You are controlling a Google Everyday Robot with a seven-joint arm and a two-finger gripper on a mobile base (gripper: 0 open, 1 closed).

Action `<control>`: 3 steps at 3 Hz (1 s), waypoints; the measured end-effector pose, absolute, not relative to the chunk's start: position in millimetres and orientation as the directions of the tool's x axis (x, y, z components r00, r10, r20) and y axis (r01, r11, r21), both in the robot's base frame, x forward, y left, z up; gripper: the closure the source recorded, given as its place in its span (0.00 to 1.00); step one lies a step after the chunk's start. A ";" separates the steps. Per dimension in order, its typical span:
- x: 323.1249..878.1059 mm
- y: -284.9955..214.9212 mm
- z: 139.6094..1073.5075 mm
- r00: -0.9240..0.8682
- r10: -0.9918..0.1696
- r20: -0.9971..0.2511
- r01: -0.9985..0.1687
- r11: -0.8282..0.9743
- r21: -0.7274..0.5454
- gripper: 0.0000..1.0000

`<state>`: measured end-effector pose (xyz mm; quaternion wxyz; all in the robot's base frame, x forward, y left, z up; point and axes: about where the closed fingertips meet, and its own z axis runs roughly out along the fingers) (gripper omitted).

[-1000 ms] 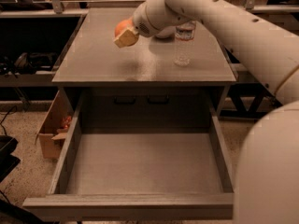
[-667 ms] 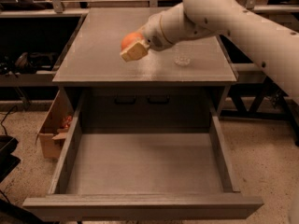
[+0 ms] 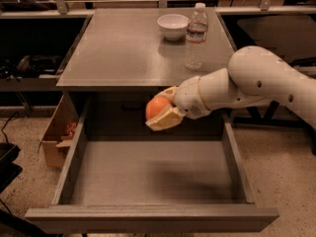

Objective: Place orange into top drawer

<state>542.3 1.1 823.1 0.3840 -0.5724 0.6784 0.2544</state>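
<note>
Holding my gripper (image 3: 158, 111) over the far end of the open top drawer (image 3: 148, 177), jaws clamped on the orange (image 3: 156, 105)

Round orange (image 3: 156, 106) gripped in the tool (image 3: 158, 110), above the rear of the open grey top drawer (image 3: 148, 217)

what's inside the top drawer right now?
Nothing shows on the flat floor of the wide, shallow grey top drawer. The cream two-finger gripper, shut on the small round orange, hangs above the drawer's rear, not yet inside. The floor strip below them is in view.
</note>
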 end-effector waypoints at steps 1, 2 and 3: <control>503.7 -3.9 755.6 -0.112 -0.568 -0.816 -0.979 0.204 -0.008 1.00; 478.2 8.9 682.1 -0.208 -0.569 -0.796 -0.967 0.240 0.081 1.00; 473.2 9.2 667.7 -0.225 -0.574 -0.788 -0.963 0.256 0.088 0.75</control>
